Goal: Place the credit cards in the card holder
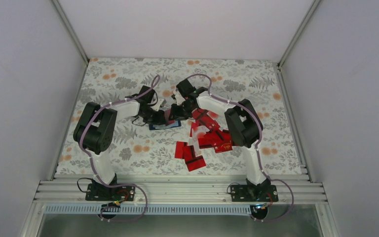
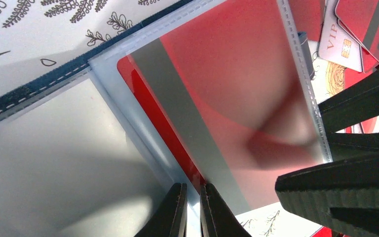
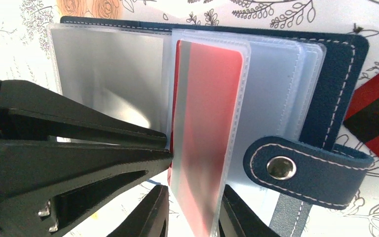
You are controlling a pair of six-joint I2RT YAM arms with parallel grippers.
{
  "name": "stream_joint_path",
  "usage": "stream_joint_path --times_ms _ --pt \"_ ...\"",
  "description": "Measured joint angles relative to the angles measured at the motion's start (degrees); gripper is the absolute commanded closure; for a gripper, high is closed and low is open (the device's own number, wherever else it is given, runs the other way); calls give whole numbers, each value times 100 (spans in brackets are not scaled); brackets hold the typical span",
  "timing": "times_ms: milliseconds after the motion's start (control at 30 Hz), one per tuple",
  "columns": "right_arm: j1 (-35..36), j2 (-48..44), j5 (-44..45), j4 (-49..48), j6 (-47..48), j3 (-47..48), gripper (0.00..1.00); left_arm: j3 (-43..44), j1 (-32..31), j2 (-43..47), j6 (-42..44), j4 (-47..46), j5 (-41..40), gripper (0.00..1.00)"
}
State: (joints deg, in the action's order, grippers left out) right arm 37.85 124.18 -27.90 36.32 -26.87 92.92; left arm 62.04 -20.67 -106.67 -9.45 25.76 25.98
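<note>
left gripper (image 2: 193,213) clamps card holder (image 3: 336,94) sleeve; sleeved credit card (image 3: 207,123) points lengthwise into right gripper (image 3: 193,202), grip unclear.

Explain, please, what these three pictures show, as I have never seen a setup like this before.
You are looking at two robot arms, the left arm and the right arm, bolted at the near edge of a table with a floral cover. One picture looks down from above and behind them. The other two come from a camera on each wrist, so the black prongs there are gripper fingers. Loose red credit cards lie scattered near the right arm. The navy card holder lies open. The left gripper is shut on the edge of a clear sleeve, which has a red card inside. The right gripper has a finger on either side of that sleeve; whether it grips is unclear.
</note>
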Motion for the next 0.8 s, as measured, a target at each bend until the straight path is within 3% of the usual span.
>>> stream_joint_path --times_ms 300,800 --pt "17 7 -42 11 15 17 76 2 0 129 -44 33 -85 91" --pt "98 166 -225 42 -4 424 75 -70 153 1633 -321 363 -223 90"
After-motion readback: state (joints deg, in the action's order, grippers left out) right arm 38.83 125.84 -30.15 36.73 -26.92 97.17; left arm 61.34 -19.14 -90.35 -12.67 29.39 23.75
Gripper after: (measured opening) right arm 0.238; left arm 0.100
